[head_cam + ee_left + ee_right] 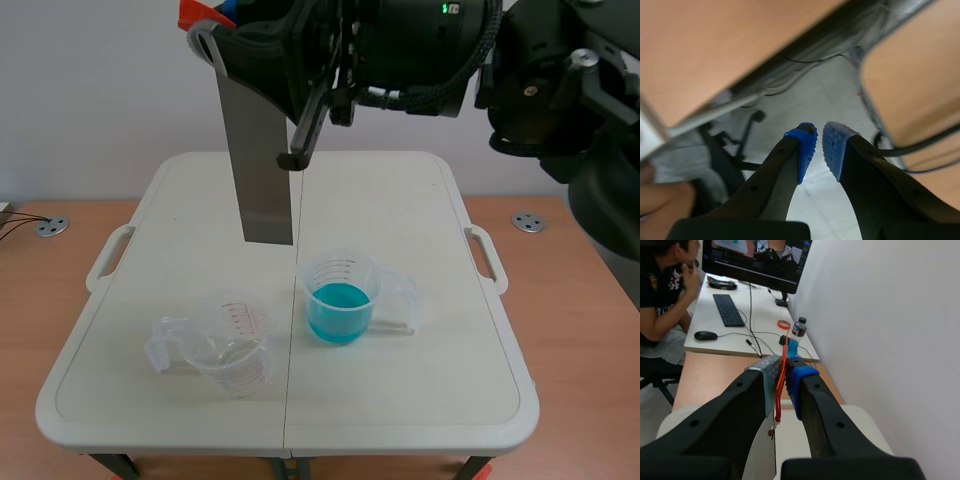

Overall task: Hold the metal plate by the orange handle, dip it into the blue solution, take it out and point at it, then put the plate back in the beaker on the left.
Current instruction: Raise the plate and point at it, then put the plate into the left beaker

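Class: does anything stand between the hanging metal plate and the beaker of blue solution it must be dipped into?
Nothing visible does. The metal plate hangs from the right gripper; only open air lies between its lower edge and the blue-solution beaker. The empty beaker sits aside.

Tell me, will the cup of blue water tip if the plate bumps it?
Probably not easily: the beaker of blue solution is squat and over half full, so likely steady. Its plastic looks light, so a knock from the metal plate might slide it or slosh liquid.
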